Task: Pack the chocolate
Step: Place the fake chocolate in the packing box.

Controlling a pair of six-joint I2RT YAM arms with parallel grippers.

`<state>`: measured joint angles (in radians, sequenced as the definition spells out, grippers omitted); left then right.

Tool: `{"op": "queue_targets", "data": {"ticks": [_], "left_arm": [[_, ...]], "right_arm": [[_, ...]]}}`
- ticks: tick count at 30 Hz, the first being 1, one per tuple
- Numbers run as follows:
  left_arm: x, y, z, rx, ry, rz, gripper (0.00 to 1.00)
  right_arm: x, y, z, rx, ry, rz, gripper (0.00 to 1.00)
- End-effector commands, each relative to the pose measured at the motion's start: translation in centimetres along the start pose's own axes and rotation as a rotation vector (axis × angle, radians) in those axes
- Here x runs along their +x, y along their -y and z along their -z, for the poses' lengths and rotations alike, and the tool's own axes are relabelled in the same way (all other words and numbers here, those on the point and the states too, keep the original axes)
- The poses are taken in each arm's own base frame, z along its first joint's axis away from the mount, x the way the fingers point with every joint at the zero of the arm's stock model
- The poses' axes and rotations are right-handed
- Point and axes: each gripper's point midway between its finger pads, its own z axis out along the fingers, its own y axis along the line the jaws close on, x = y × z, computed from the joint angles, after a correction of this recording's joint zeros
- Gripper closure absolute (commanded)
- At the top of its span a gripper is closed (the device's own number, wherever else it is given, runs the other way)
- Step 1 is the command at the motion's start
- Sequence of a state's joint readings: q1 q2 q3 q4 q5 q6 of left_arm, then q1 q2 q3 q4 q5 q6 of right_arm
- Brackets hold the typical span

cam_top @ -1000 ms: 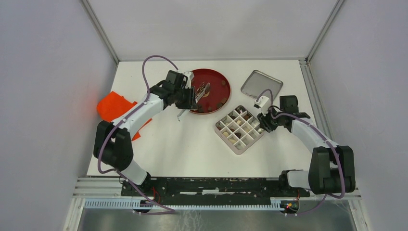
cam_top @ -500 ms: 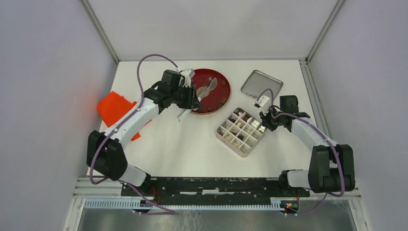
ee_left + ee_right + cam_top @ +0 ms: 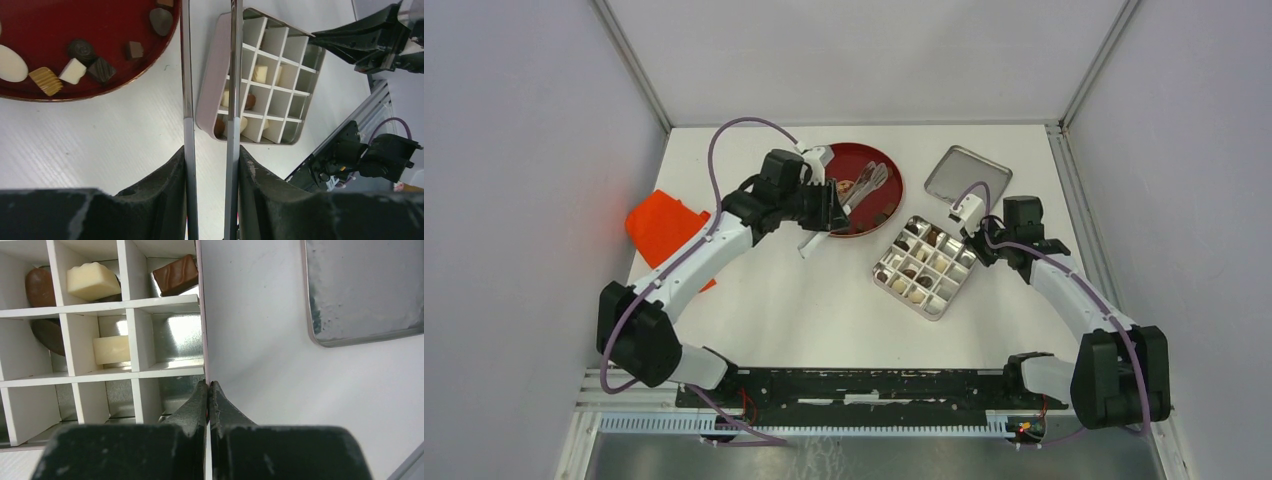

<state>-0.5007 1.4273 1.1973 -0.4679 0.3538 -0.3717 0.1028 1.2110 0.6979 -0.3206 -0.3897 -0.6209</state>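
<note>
Several small chocolates, dark brown, light brown and cream, lie on the red plate (image 3: 879, 200), and they also show in the left wrist view (image 3: 82, 50). More sit in the cells of the divided box (image 3: 926, 267), as the right wrist view (image 3: 92, 280) shows. My left gripper (image 3: 829, 205) is shut on metal tweezers (image 3: 867, 187) that reach over the plate. In the left wrist view (image 3: 210, 155) the tweezer arms (image 3: 186, 75) run out of the top of the frame, tips hidden. My right gripper (image 3: 977, 243) is shut on the box's side wall (image 3: 201, 315).
The box's metal lid (image 3: 967, 177) lies at the back right, close to the right gripper (image 3: 209, 386). An orange object (image 3: 664, 225) sits at the table's left edge. Grey walls close the table on three sides.
My left gripper has swung the tweezers right and farther over the plate. My right gripper has moved back a little and turned the box with it.
</note>
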Motion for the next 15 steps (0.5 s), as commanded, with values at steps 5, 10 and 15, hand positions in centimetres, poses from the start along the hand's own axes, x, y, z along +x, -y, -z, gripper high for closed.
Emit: {"op": "queue_targets", "data": {"ticks": [5,10,15], "left_arm": [[-1.3,6.1,2.3,0.173,0.097,-0.04,0.98],[0.5,7.4,2.1,0.208,0.067,-0.052,0.98],[1.9,9.0,2.3,0.25,0.057,-0.057,0.98]], "right_arm": [[-5.0,2.4,1.0,0.103,0.133,0.05,1.0],[-6.7,3.4,1.9,0.149,0.171,0.071,1.0],[-7.9,3.9,2.6,0.17,0.199,0.087,1.0]]}}
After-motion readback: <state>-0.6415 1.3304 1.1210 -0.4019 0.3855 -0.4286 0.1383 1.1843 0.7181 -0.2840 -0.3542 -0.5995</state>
